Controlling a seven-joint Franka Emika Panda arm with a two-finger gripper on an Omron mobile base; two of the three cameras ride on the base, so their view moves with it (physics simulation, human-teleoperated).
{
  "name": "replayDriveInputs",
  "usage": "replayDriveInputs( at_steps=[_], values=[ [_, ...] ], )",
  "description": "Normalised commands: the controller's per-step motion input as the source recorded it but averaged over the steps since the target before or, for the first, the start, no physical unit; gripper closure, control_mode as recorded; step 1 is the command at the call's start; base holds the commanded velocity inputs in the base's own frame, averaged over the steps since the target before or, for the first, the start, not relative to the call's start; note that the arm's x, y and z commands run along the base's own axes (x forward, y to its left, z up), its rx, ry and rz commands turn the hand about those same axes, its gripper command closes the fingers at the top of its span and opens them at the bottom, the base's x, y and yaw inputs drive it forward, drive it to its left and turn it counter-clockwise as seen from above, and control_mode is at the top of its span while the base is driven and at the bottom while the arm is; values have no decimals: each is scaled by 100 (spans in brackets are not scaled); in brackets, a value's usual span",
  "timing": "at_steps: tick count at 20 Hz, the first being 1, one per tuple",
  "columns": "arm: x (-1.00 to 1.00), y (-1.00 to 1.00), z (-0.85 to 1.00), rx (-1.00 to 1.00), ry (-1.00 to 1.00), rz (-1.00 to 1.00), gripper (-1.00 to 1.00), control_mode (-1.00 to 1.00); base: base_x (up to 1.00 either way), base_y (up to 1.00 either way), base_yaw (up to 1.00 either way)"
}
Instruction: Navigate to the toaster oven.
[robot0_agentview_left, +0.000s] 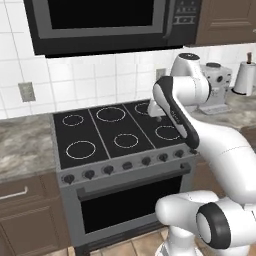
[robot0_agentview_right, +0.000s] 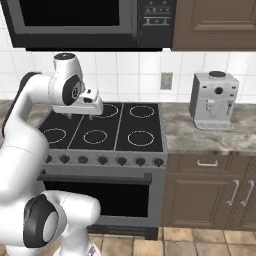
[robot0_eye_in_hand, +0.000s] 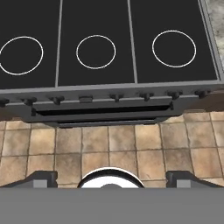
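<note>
1. The arm is folding up over the range (robot0_agentview_left: 120, 165), with the gripper (robot0_agentview_right: 90, 114) hanging high near the middle of the black cooktop's front edge, clear of the surface.
2. In the hand view the two fingertips (robot0_eye_in_hand: 43, 178) are sitting far apart at the bottom corners, so the hand is spread wide and pinching nothing.
3. The hand camera is looking down over the front row of ringed burners (robot0_eye_in_hand: 96, 51), the row of knobs (robot0_eye_in_hand: 116, 96) and the oven handle below them, and then the tan tiled floor (robot0_eye_in_hand: 109, 148).
4. The range is standing directly in front of the base, its dark oven door (robot0_agentview_right: 97, 197) facing the robot.
5. A wide black microwave (robot0_agentview_left: 107, 22) is hanging above the range, against the white tiled wall (robot0_agentview_left: 90, 80).
6. A grey coffee machine (robot0_agentview_right: 212, 100) is standing on the stone counter (robot0_agentview_right: 210, 135) to the right of the range, close to the wall.
7. A white paper-towel roll (robot0_agentview_left: 245, 77) is standing further right on that counter, beyond the coffee machine.
8. Brown cabinets (robot0_agentview_right: 210, 192) are running under the counter on both sides of the range.
9. The toaster oven: none of the appliances here is matching a small boxy countertop oven, so its place cannot be told.
</note>
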Motion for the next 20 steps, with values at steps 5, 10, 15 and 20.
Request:
replayDriveInputs(
  at_steps=[5,10,15,20],
  values=[
    [0,0,0,0,0,0,-100,100,-31,0,-37],
    [0,0,0,0,0,0,-100,100,-23,0,-42],
    [0,0,0,0,0,0,-100,100,-27,25,-34],
    [0,0,0,0,0,0,-100,100,-49,96,16]
  ],
)
